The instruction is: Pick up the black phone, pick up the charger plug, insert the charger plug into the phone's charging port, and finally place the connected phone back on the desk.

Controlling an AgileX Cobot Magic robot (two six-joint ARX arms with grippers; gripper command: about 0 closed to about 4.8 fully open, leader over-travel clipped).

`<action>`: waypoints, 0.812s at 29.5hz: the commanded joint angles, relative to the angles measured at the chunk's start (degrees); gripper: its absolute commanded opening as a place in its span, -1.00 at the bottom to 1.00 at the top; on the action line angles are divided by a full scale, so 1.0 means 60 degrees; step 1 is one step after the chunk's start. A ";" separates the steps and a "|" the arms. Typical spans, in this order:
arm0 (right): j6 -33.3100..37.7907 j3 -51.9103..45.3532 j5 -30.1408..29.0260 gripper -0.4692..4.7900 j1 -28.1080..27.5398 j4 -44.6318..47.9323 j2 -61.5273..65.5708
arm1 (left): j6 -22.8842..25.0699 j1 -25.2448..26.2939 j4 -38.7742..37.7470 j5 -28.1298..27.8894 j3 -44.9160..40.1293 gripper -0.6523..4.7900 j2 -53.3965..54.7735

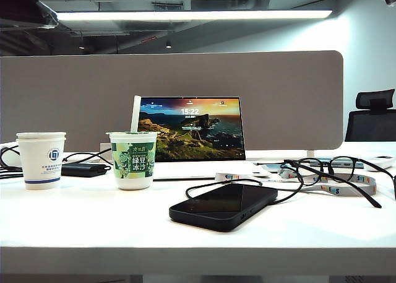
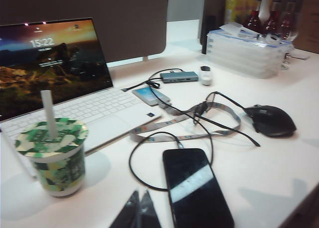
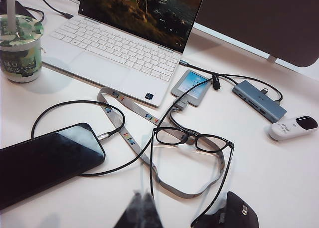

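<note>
- We noted the left gripper (image 2: 139,210) clenched and empty, hovering above the desk (image 2: 279,178); its dark fingertips showed in the left wrist view.
- The right gripper (image 3: 141,211) was likewise pinched shut on nothing, hanging over the glasses (image 3: 192,140).
- The left gripper also appeared in the exterior view.
- The black phone (image 2: 196,188) lay flat, screen up, just beside the left gripper's tips; from the right gripper it sat further off, so we judged the left arm nearer.
- The charger plug (image 3: 103,136) sat at the phone's short end, apparently seated in the port.
- The phone's long axis ran obliquely across the desk, plugged end toward the laptop (image 2: 75,103); its cable looped back past the lanyard (image 3: 124,125).
</note>
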 commanded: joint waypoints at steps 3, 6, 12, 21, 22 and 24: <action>0.0051 0.0015 -0.0018 -0.81 0.0004 0.0087 -0.0015 | -0.0018 0.1100 0.0106 -0.0313 0.0015 -0.78 -0.0448; 0.0051 0.0015 -0.0022 -0.81 0.0004 0.0087 -0.0015 | -0.0022 0.2484 0.0069 0.0230 0.0015 -0.78 -0.0980; 0.0051 0.0015 -0.0018 -0.81 0.0004 0.0087 -0.0011 | -0.0022 0.5115 -0.0091 0.1158 -0.0233 -0.78 -0.2116; 0.0051 0.0015 -0.0022 -0.81 0.0007 0.0087 -0.0011 | -0.0022 0.6958 -0.0197 0.1843 -0.1020 -0.78 -0.2612; 0.0051 0.0015 -0.0018 -0.81 0.0007 0.0084 -0.0011 | -0.0022 0.7027 -0.0244 0.1843 -0.1144 -0.78 -0.2685; 0.0051 0.0015 -0.0022 -0.81 0.0007 0.0087 -0.0011 | -0.0018 0.7049 -0.0299 0.1836 -0.1366 -0.78 -0.2874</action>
